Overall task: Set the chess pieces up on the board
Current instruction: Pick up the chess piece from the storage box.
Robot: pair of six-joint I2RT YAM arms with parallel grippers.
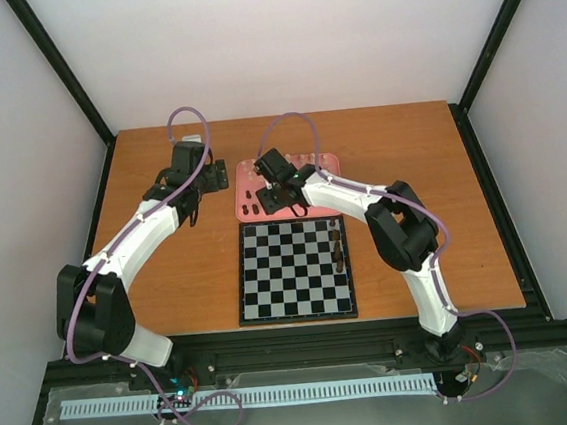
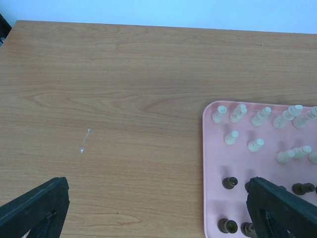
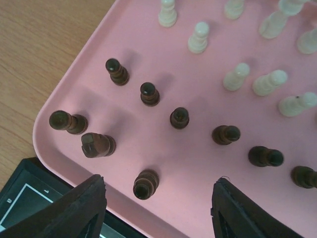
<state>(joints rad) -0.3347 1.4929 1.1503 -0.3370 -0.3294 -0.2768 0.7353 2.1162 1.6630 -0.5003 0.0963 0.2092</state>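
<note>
In the right wrist view the right fingers [image 3: 74,208] stand wide apart and empty at the lower edge of the frame. They hang over the near rim of the pink tray [image 3: 163,153], with one dark piece [image 3: 145,184] between them, untouched as far as I can tell. Other dark chess pieces [image 3: 179,118] stand across the middle of the tray, and the cream pieces [image 3: 198,38] fill the upper right. A corner of the board [image 3: 22,201] shows at lower left.

In the overhead view a short column of placed pieces [image 1: 338,250] stands near the board's right edge.

The left fingers [image 2: 37,208] are likewise spread and hold nothing, both over the bare bench [image 2: 124,99].

Each piece looks light, rigid and smooth, narrow at the base, so likely to topple or slip sideways if nudged. The safest hold is probably low on the stem under the head, with the fingers coming straight down and closing gently.
</note>
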